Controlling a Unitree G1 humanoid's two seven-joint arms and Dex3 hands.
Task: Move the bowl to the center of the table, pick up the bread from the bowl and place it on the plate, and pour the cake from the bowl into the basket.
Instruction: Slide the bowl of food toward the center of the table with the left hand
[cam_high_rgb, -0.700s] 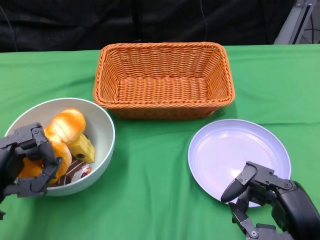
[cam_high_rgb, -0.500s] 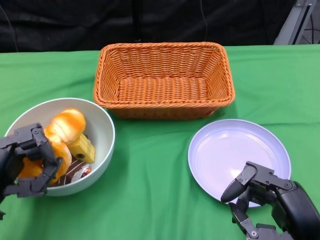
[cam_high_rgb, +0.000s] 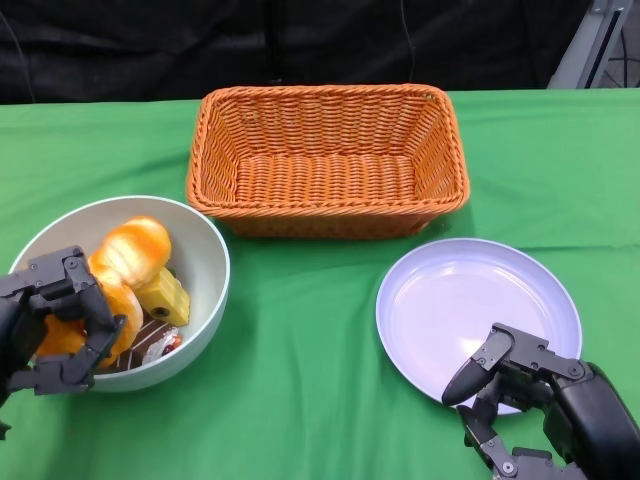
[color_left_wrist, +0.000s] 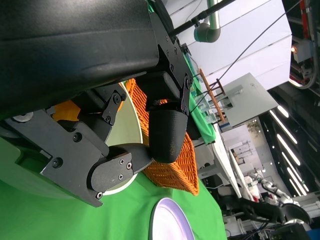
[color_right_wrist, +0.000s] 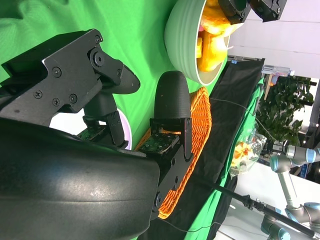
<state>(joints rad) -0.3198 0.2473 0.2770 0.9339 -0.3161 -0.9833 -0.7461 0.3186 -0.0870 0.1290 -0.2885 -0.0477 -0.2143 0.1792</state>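
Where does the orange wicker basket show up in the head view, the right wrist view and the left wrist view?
Head view: basket at top centre, behind the bowl and plate.
Right wrist view: basket a curved orange strip in the middle, partly behind the right hand.
Left wrist view: basket in the middle, partly behind the left hand.
Shared landmark: the green tablecloth.

A table under green cloth (cam_high_rgb: 300, 400) carries three things — an orange woven rectangular basket (cam_high_rgb: 328, 160) at 12 o'clock, a pale round bowl (cam_high_rgb: 205, 265) at 8, a white round plate (cam_high_rgb: 480, 310) at 4.
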